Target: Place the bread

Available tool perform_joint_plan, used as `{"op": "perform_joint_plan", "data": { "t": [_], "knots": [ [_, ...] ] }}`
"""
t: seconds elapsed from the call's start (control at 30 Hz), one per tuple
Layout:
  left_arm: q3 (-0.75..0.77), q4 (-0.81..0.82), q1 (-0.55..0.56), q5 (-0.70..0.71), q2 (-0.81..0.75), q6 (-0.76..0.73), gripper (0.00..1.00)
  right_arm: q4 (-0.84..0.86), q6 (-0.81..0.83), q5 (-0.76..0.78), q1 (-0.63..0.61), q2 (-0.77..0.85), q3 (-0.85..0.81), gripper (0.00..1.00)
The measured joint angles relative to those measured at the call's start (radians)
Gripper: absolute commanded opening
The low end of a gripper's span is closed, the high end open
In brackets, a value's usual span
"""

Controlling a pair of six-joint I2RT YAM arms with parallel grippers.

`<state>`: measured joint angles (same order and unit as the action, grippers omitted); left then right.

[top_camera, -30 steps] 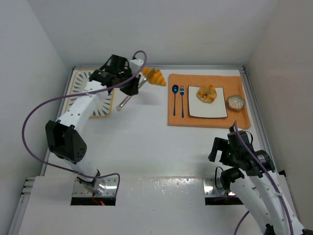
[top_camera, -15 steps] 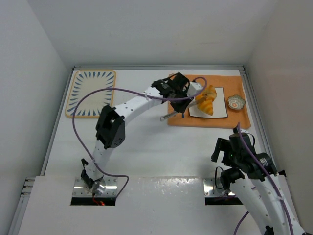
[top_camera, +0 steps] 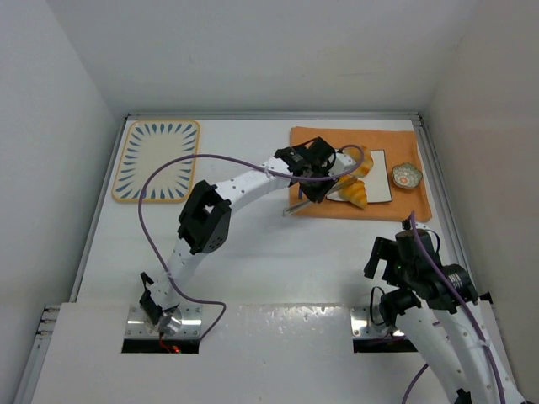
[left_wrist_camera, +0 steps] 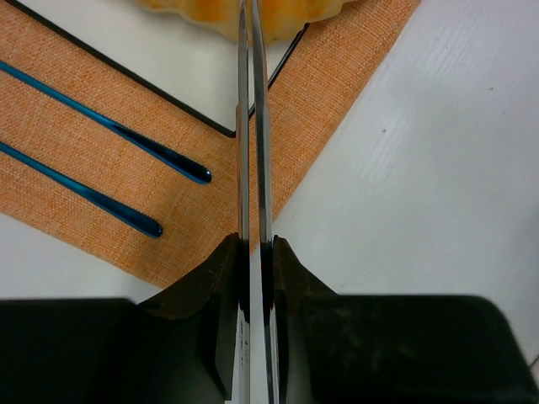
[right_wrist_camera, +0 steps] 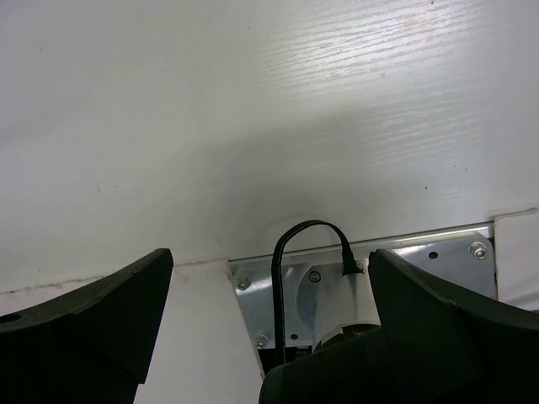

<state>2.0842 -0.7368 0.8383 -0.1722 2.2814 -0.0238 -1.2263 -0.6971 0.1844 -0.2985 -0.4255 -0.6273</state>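
Note:
My left gripper (top_camera: 318, 180) (left_wrist_camera: 253, 246) is shut on thin metal tongs (left_wrist_camera: 251, 126), both blades pressed together between its jaws. The tongs reach over the white square plate (top_camera: 381, 188) to a ridged croissant-like bread (top_camera: 358, 195) (left_wrist_camera: 221, 12), which is at the plate's near edge; whether it rests on the plate I cannot tell. The round bun (top_camera: 365, 162) lies on the plate just behind, partly hidden by the arm. My right gripper (top_camera: 396, 257) (right_wrist_camera: 269, 278) is open and holds nothing, low over its own base at the near right.
An orange placemat (top_camera: 404, 207) (left_wrist_camera: 337, 76) lies under the plate. Two blue cutlery handles (left_wrist_camera: 152, 150) lie on it left of the plate. A small patterned bowl (top_camera: 407, 175) sits at the mat's right. A blue-striped tray (top_camera: 156, 160) is at the back left.
The left arm swung from the striped tray across to the plate, carrying the croissant in the tongs. In the last half second it shifted slightly toward the plate's near edge. The right arm stayed put.

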Motion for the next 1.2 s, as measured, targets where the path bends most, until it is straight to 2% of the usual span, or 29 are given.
{"op": "perform_joint_plan", "data": {
  "t": [0.07,0.1,0.3,0.93,1.1,1.17,1.2],
  "knots": [
    [0.005,0.0,0.0,0.006,0.0,0.003,0.25,0.0,0.0,0.0,0.0,0.0,0.0,1.0],
    [0.008,0.001,0.0,0.009,0.0,0.003,0.33,0.0,0.0,0.0,0.0,0.0,0.0,1.0],
    [0.033,0.009,0.0,0.017,-0.011,0.007,0.43,0.0,0.0,0.0,0.0,-0.002,0.0,1.0],
    [0.086,0.027,-0.008,-0.021,-0.058,0.011,0.52,-0.002,0.002,-0.002,0.0,-0.021,-0.001,1.0],
    [0.086,0.027,-0.017,-0.026,-0.061,0.01,0.52,-0.002,0.002,-0.002,0.0,-0.02,-0.001,1.0],
    [0.086,0.027,-0.025,-0.031,-0.066,0.01,0.46,-0.002,0.004,-0.002,0.0,-0.023,-0.002,1.0],
    [0.085,0.027,-0.031,-0.035,-0.07,0.011,0.46,-0.002,0.006,-0.003,0.0,-0.026,-0.002,1.0]
  ]
}}
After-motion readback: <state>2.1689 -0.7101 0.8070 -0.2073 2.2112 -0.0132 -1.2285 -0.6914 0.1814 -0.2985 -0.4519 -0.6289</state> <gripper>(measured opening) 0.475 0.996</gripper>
